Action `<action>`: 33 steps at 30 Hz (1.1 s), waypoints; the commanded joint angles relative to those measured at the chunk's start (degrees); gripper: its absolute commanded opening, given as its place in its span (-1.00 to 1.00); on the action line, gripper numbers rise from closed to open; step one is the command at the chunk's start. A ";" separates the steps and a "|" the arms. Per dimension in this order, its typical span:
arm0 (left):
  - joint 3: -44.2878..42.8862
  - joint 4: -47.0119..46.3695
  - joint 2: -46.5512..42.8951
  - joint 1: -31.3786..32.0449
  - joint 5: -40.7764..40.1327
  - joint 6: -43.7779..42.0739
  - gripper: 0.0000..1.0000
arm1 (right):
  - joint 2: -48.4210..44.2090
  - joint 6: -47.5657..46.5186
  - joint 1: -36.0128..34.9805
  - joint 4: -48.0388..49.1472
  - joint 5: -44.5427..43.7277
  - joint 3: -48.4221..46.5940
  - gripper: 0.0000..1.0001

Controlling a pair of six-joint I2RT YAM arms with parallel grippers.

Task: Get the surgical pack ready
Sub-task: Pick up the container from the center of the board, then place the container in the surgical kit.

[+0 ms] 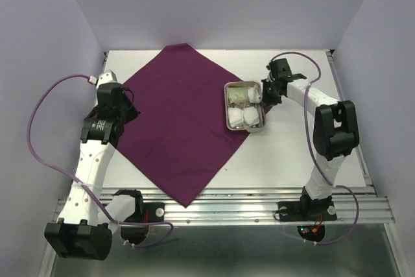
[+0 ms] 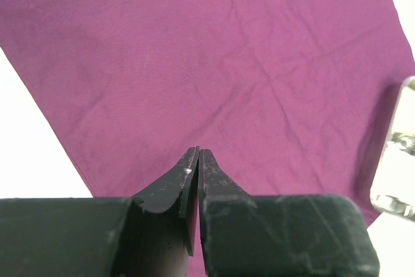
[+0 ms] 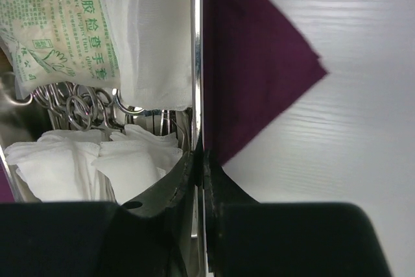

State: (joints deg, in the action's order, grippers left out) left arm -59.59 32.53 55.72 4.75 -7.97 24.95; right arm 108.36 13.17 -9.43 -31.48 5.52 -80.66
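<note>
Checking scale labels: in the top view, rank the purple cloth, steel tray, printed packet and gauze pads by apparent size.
1. purple cloth
2. steel tray
3. printed packet and gauze pads: these look about alike, so they are not ranked.

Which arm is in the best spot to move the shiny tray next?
Right, probably: the right claw pinches the tray by its rim, while the left claw is shut over the cloth, away from it.

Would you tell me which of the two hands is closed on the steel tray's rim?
The right hand: it pinches the steel tray by its rim. The left hand is shut over the purple cloth, away from the tray.
</note>
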 commanded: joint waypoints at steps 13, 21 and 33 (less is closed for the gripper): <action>-0.61 -0.02 -2.72 -0.71 -1.00 -0.96 -0.69 | 10.64 10.54 -22.03 3.27 1.51 -18.38 -0.99; -1.32 1.65 -3.87 -0.80 -2.67 -1.75 -0.69 | 18.81 17.94 -30.02 5.55 0.81 -29.45 -0.99; -0.70 2.71 -5.27 -0.89 -2.75 -1.75 -0.69 | 29.00 27.17 -37.93 14.17 -1.21 -41.23 -0.99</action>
State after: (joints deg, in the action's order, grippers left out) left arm -59.59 34.68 51.81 4.38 -9.56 24.25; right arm 136.20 36.05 -45.74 -25.21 4.99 -116.95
